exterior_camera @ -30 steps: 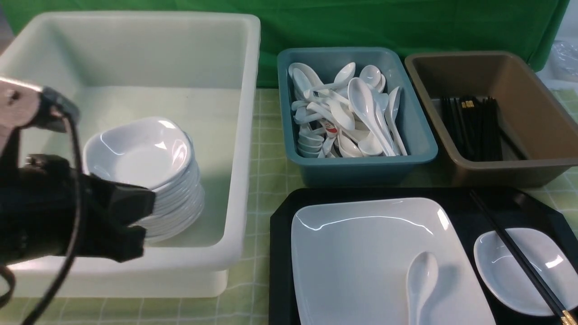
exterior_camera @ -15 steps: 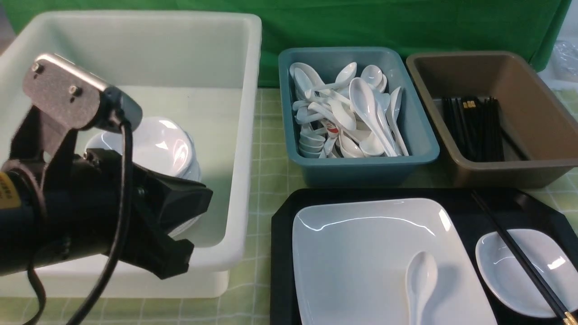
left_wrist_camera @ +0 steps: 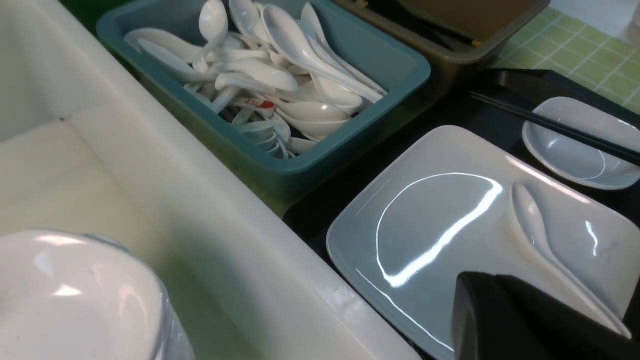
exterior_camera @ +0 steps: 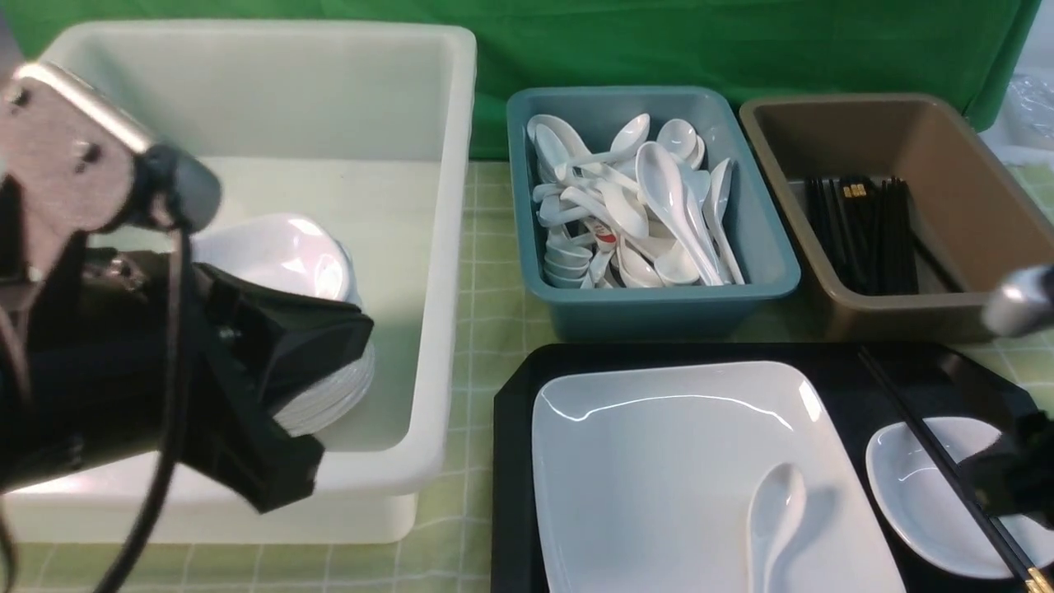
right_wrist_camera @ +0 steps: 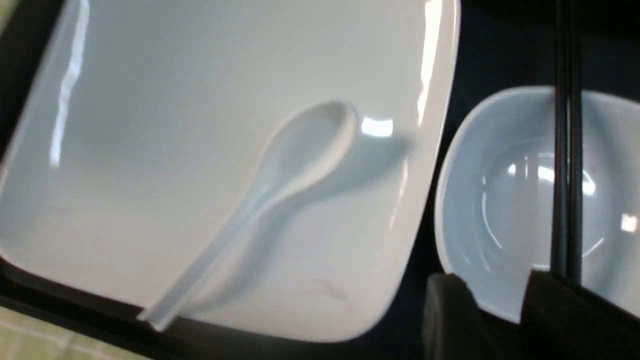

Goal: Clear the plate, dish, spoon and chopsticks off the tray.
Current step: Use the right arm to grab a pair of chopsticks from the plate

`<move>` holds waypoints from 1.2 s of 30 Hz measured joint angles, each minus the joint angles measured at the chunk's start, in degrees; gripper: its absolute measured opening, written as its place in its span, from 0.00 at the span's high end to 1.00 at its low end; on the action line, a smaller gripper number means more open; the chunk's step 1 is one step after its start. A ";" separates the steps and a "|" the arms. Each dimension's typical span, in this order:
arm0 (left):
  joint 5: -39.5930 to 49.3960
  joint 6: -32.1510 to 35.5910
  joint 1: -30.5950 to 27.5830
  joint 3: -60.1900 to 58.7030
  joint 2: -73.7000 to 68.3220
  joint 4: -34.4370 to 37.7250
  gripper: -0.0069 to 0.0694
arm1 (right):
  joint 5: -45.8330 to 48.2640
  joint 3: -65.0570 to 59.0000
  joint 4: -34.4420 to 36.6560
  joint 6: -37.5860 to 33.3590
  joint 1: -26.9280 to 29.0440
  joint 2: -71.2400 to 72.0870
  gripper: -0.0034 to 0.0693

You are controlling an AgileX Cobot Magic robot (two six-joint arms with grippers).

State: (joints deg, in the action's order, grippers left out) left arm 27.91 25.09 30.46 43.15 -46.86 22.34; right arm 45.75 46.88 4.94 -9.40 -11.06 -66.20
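The black tray (exterior_camera: 512,412) holds the large white plate (exterior_camera: 659,461), with the white spoon (exterior_camera: 774,511) lying on it. The small dish (exterior_camera: 922,494) sits to the plate's right, with the black chopsticks (exterior_camera: 914,420) lying across it. My right gripper (right_wrist_camera: 500,300) is open and empty, well above the near rim of the dish (right_wrist_camera: 505,200). The chopsticks (right_wrist_camera: 565,150) run down to its one finger. The spoon (right_wrist_camera: 300,155) lies apart from it. My left gripper (left_wrist_camera: 495,305) is shut and empty, over the edge of the white tub, with the plate (left_wrist_camera: 440,200) ahead of it.
A big white tub (exterior_camera: 445,247) at the left holds a stack of small dishes (exterior_camera: 288,255). A teal bin (exterior_camera: 659,313) full of spoons and a brown bin (exterior_camera: 906,317) with chopsticks stand behind the tray. My left arm (exterior_camera: 123,387) hides the tub's front left.
My right arm has come into the front view at the right edge, over the dish. My left arm has risen and swung right over the tub. The things on the tray have not moved.
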 joint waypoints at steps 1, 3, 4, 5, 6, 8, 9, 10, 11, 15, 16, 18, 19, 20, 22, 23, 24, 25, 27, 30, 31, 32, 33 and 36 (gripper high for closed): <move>0.07 0.12 0.00 0.00 1.04 0.08 0.90 | 0.47 0.43 -1.50 0.43 0.00 -1.36 0.60; 0.32 0.30 0.00 0.00 3.36 0.24 0.90 | 1.33 1.74 -6.38 2.95 0.00 -7.12 0.56; 0.62 0.30 0.00 0.00 4.85 0.34 0.90 | 1.48 2.05 -9.43 4.45 0.00 -9.51 0.54; 0.77 0.30 0.00 0.00 5.09 0.41 0.90 | 1.47 2.13 -10.26 5.02 0.08 -10.77 0.53; 1.43 0.36 0.00 0.00 6.90 0.46 0.90 | 1.34 2.22 -12.08 6.51 0.71 -13.39 0.48; 2.70 0.38 0.00 0.00 8.82 0.51 0.90 | -0.48 2.22 -12.75 7.34 2.52 -17.01 0.38; 3.12 0.38 0.00 0.00 9.33 0.46 0.90 | -1.37 2.22 -12.69 7.46 3.19 -17.79 0.35; 3.75 0.38 0.00 0.00 9.98 0.46 0.90 | -3.03 2.27 -12.37 7.52 4.18 -19.50 0.32; 3.98 0.40 0.00 0.00 10.17 0.46 0.90 | -4.37 2.32 -12.20 7.52 4.74 -20.40 0.31; 4.55 0.45 0.00 0.00 10.44 0.46 0.90 | -7.71 2.52 -11.97 7.57 6.26 -23.94 0.30; 4.55 0.45 0.00 0.00 10.44 0.46 0.90 | -7.94 2.52 -11.96 7.51 6.34 -24.89 0.31; 4.61 0.52 0.00 0.00 10.44 0.46 0.90 | -8.13 2.52 -11.96 7.24 6.34 -26.38 0.35; 4.61 0.52 0.00 0.00 10.44 0.46 0.90 | -8.18 2.52 -11.96 7.25 6.34 -26.50 0.36; 4.61 0.52 0.00 0.00 10.44 0.46 0.90 | -8.41 2.52 -11.84 7.01 6.34 -27.10 0.43; 4.61 0.52 0.00 0.00 10.44 0.46 0.90 | -9.00 2.52 -11.66 6.96 6.34 -27.23 0.54; 4.61 0.52 0.00 0.00 10.44 0.46 0.90 | -9.19 2.52 -11.66 6.89 6.34 -27.23 0.58; 4.61 0.52 0.00 0.00 10.44 0.46 0.90 | -9.36 2.52 -11.66 6.77 6.34 -27.23 0.64; 4.61 0.52 0.00 0.00 10.44 0.46 0.90 | -9.43 2.52 -11.50 6.48 6.34 -27.23 0.68; 4.61 0.52 0.00 0.00 10.44 0.46 0.90 | -9.35 2.52 -11.20 5.45 6.34 -27.23 0.74; 4.61 0.52 0.00 0.00 10.44 0.46 0.90 | -8.67 2.52 -10.42 2.90 6.34 -27.23 0.76; 4.61 0.52 0.00 0.00 10.44 0.46 0.90 | -8.30 2.52 -10.20 1.78 6.34 -27.17 0.76; 4.61 0.52 0.00 0.00 10.44 0.46 0.90 | -8.16 2.52 -10.09 1.24 6.34 -27.10 0.76; 4.61 0.52 0.00 0.00 10.44 0.46 0.90 | -8.10 2.52 -10.09 1.11 6.34 -27.10 0.76; 4.61 0.52 0.00 0.00 10.44 0.46 0.90 | -6.23 2.52 -9.97 -0.87 6.16 -24.94 0.76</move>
State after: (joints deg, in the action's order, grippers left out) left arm 32.52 25.61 30.46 43.15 -36.42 22.80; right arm 39.51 49.39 -5.03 -10.27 -4.90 -91.14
